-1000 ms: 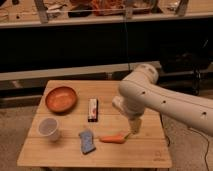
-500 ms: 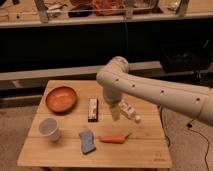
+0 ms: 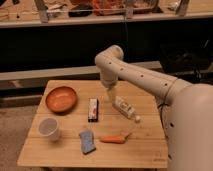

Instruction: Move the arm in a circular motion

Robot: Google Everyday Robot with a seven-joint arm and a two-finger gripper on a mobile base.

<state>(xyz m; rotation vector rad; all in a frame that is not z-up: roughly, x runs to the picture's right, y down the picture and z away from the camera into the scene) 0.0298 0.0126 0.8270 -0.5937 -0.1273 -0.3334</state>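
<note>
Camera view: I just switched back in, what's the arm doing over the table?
The large cream-white robot arm reaches in from the right over the light wooden table. Its hand, at the narrow tip, hangs above the table's rear middle, close to the small white bottle lying on its side. Over the last second the tip has swung left and back from near the orange carrot, which fits a circular sweep.
</note>
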